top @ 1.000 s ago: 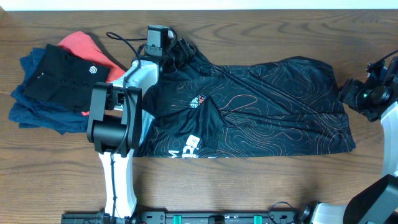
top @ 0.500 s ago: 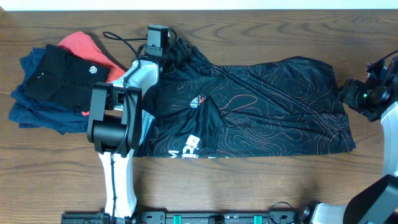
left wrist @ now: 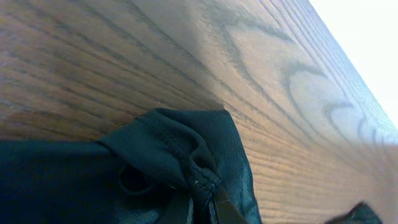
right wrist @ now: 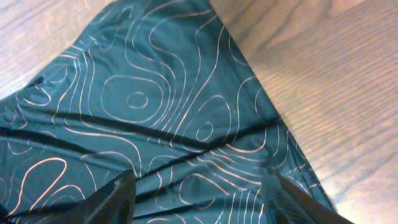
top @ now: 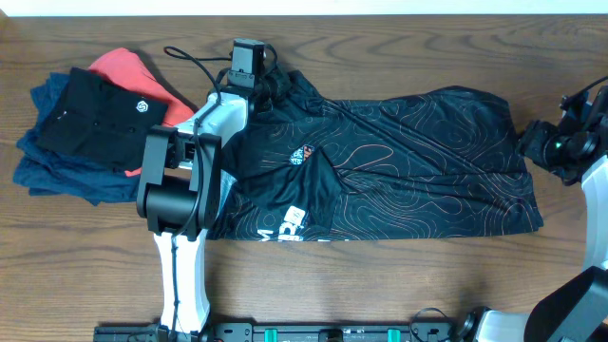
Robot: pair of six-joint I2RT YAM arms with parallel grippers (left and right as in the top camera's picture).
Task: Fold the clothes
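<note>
The clothes, a thin black shirt (top: pixel 399 166) with orange contour lines and white lettering, lie spread across the middle of the wooden table (top: pixel 380 285). At the shirt's far left corner, my left gripper (top: pixel 258 78) is shut on a bunched fold of the shirt (left wrist: pixel 186 155), the fabric pinched between its jaws (left wrist: pixel 208 202). My right gripper (top: pixel 528 142) stands open at the shirt's right edge. In the right wrist view its fingers (right wrist: pixel 118 196) straddle the patterned cloth (right wrist: pixel 161 106), with the right gripper (right wrist: pixel 205 205) well above it.
A pile of folded garments sits at the left: a plain black shirt with a white emblem (top: pixel 95 109), a coral-red one (top: pixel 133 71) and navy ones (top: pixel 57 171). The left arm's body (top: pixel 180 190) covers the shirt's left part. The table's far edge runs close behind the left gripper.
The left gripper has shut on the shirt's far left corner. The right gripper has stayed open in place.
</note>
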